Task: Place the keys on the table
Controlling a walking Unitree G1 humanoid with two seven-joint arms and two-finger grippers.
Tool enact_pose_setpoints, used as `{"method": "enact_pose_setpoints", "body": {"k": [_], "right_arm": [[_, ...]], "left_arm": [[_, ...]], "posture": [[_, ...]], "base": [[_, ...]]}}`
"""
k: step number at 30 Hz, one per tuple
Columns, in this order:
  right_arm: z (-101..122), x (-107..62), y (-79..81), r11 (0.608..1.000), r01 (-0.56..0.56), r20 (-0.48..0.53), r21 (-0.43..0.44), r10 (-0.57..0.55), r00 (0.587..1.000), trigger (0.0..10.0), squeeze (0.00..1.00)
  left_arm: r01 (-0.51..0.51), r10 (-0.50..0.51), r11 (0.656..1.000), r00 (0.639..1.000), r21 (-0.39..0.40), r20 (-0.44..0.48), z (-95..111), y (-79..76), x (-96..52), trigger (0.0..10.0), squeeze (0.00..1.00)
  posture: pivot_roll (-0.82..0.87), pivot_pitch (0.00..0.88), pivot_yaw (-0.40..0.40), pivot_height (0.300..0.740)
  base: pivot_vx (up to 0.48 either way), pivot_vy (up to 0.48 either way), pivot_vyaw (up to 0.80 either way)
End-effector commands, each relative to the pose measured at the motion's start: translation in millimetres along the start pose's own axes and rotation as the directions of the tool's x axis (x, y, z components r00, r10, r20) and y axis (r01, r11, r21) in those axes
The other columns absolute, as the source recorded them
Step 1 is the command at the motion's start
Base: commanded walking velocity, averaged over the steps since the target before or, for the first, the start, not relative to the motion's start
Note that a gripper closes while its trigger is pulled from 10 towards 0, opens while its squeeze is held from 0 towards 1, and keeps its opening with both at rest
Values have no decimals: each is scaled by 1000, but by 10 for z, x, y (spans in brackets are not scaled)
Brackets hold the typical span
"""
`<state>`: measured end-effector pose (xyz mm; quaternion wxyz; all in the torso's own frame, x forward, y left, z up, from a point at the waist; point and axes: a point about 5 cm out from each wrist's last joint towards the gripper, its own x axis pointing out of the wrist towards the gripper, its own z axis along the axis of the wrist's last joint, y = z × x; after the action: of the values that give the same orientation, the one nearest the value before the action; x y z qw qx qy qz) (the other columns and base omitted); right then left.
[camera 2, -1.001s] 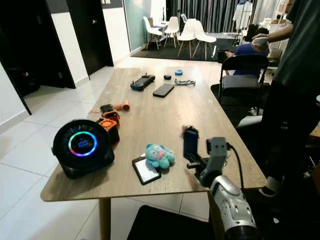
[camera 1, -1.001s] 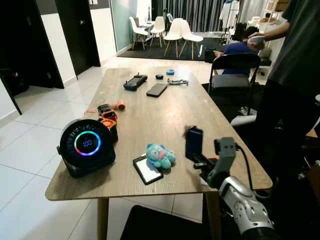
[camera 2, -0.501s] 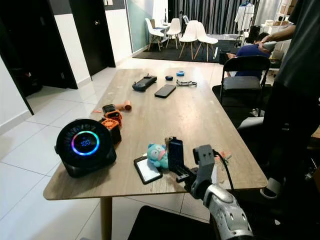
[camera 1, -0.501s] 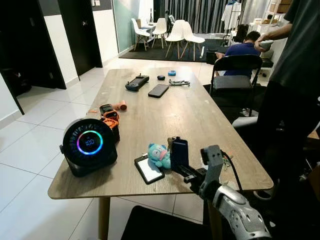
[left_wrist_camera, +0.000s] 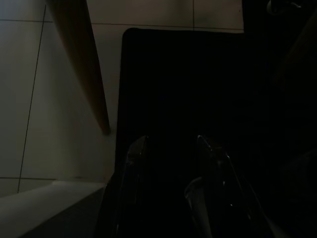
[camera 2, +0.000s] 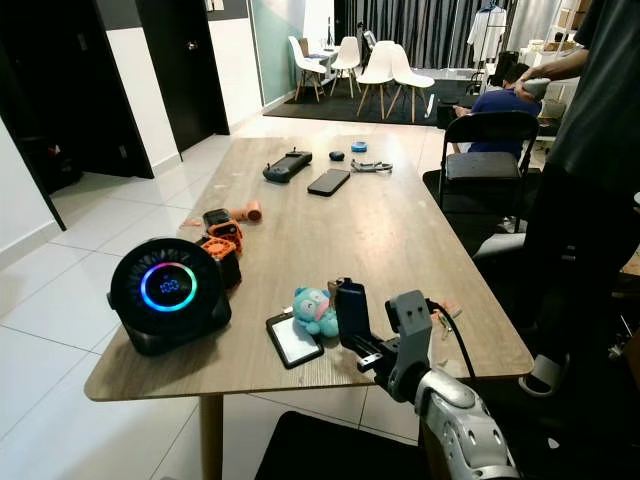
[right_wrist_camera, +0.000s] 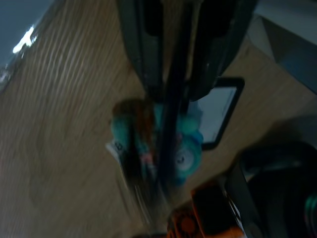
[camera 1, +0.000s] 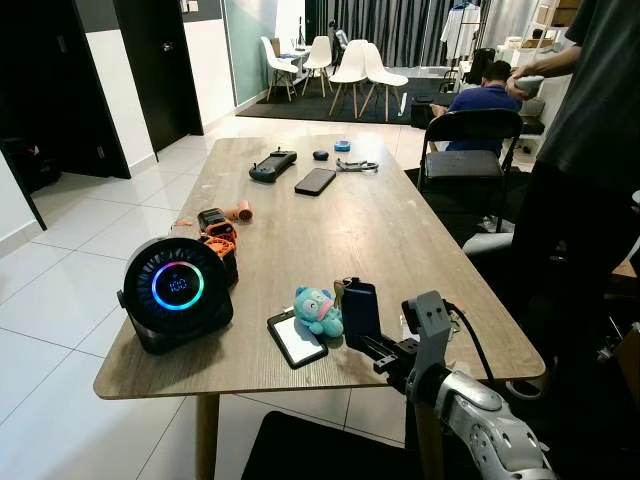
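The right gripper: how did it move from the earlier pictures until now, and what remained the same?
The right gripper came down and toward the robot's left, from above the bare table to just beside the blue plush toy. It remains closed on the keys. The other things on the table kept their places.

White tiled floor [camera 1: 60, 300], dark doorways [camera 1: 160, 70], white chairs [camera 1: 350, 62], grey curtains [camera 1: 400, 25]

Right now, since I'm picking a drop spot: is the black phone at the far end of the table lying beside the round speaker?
No: the black phone lies at the table's far end, while the round speaker stands at the near left corner.
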<state>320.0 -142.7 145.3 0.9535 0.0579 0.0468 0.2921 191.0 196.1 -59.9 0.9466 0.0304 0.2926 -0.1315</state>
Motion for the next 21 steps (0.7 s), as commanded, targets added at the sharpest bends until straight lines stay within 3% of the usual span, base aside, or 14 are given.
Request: {"method": "enact_pose_setpoints", "body": {"k": [1,2,3,4,11,14,18,21], "right_arm": [[20,-28,2,1000,5,5,3,-5,1000,10000,882],[29,-31,0,1000,8,7,2,-8,1000,10000,741],[77,-47,-18,1000,19,25,-3,-19,1000,10000,39],[104,-57,-30,1000,24,37,-1,-24,999,10000,0],[198,-104,-62,999,41,76,8,-41,996,10000,0],[324,-137,-42,999,20,141,34,-24,990,10000,0],[505,-170,-28,993,-25,260,118,-7,965,10000,0],[675,-225,-92,977,-40,377,211,-44,925,10000,0]], "left_arm": [[-5,5,1000,1000,-6,-8,-54,2,-38,10000,0],[-5,5,1000,1000,-6,-7,-53,0,-37,10000,0],[-2,2,1000,1000,-5,-4,-51,-8,-36,10000,0],[-1,1,1000,1000,-5,-2,-50,-12,-36,10000,0],[5,-5,1000,1000,-2,9,-45,-21,-40,10000,0],[9,-9,1000,1000,0,17,-31,-26,-36,10000,0],[9,-9,1000,1000,1,25,-15,-26,-30,10000,0],[9,-9,1000,1000,3,30,-5,-27,-27,10000,0]], "posture": [[22,96,43,740],[22,96,43,740],[22,96,43,740],[22,96,43,740],[20,101,47,740],[20,102,48,740],[20,101,47,740],[20,100,45,740]], "base": [[0,0,0],[0,0,0],[0,0,0],[0,0,0],[0,0,0],[0,0,0],[0,0,0],[0,0,0]]}}
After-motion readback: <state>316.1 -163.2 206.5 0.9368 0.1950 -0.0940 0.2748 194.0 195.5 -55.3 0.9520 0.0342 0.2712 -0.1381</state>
